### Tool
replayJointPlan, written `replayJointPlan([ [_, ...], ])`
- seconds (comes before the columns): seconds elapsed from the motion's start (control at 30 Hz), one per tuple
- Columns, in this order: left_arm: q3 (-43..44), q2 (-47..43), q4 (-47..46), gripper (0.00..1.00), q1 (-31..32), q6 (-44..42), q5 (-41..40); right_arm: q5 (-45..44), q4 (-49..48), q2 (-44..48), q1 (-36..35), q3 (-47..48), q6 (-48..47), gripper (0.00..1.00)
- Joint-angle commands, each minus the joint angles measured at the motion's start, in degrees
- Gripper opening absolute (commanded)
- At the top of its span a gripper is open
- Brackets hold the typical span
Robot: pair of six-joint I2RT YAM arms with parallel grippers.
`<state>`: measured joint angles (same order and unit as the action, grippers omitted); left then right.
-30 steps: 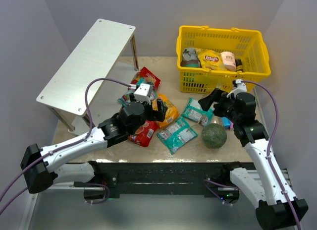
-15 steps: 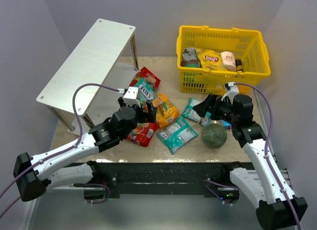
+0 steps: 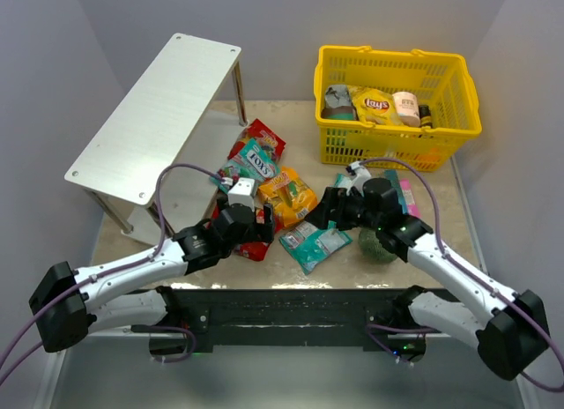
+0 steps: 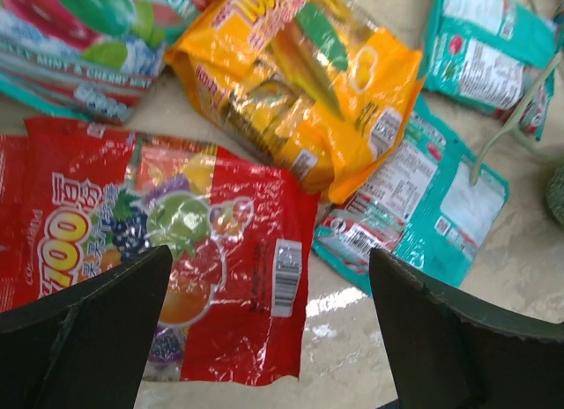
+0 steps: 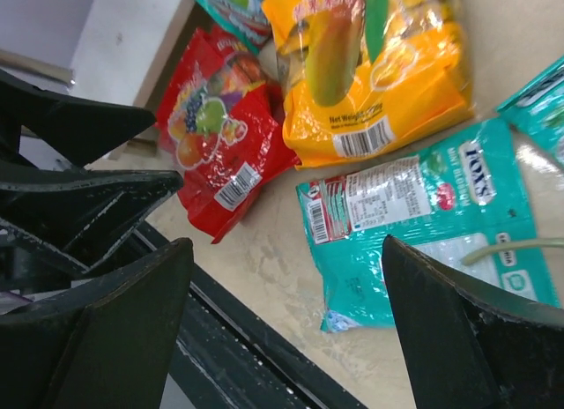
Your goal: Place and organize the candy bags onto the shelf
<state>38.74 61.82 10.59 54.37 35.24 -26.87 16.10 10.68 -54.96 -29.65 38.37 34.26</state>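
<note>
Beside the shelf [image 3: 159,109], the left gripper [image 4: 270,253] hung open and empty over the red candy bag [image 4: 203,250], the right gripper [image 5: 289,243] likewise over a teal candy bag [image 5: 414,224]; each would best pinch an edge squarely.

The left arm [image 3: 132,266] reaches from its base at the near left toward the middle, low and stretched forward. The left gripper [image 3: 263,226] points forward at a shallow slant with its jaws wide apart, and nothing is between its fingers [image 4: 84,330]. The right arm [image 3: 445,261] reaches from the near right across to the left. The right gripper [image 3: 322,217] is spread wide too and is empty, near the left gripper but not touching it.
</note>
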Motion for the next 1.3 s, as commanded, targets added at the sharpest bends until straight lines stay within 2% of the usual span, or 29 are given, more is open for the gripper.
replayJointPlan([
  [0.0,-2.1,-1.6,-0.7,0.99,-0.1,4.0,2.0,-4.6,-8.7,-6.2,-6.0,-1.7,4.1,0.9],
  [0.23,-2.8,-9.8,-2.8,0.96,0.8,-0.2,3.4,-7.9,-16.8,-17.7,-17.2,-0.3,11.2,0.89],
  [0.43,-2.0,-21.5,-2.0,0.96,0.9,-2.5,0.1,-9.2,-21.8,-25.7,-21.3,2.8,17.1,0.89],
  [0.57,-0.2,-25.1,-2.7,0.97,0.9,-5.7,3.6,-9.9,-24.0,-30.5,-23.2,6.0,20.2,0.89],
  [0.73,2.5,-24.9,-1.4,0.97,0.9,-8.3,7.4,-11.7,-28.8,-36.5,-23.8,7.9,25.3,0.89],
  [0.83,2.8,-25.5,-2.4,0.97,0.9,-9.8,12.9,-14.1,-29.6,-40.0,-24.1,9.5,27.3,0.88],
  [0.97,2.9,-27.5,-3.9,0.98,0.9,-10.9,19.6,-18.6,-29.9,-41.6,-24.5,9.5,31.1,0.81],
  [1.13,3.8,-29.4,-5.1,0.98,0.9,-11.4,22.6,-21.4,-30.9,-43.2,-24.6,8.0,33.2,0.74],
  [1.27,5.3,-29.6,-6.4,0.99,0.9,-12.0,25.3,-19.3,-33.7,-45.4,-24.5,6.7,34.9,0.54],
])
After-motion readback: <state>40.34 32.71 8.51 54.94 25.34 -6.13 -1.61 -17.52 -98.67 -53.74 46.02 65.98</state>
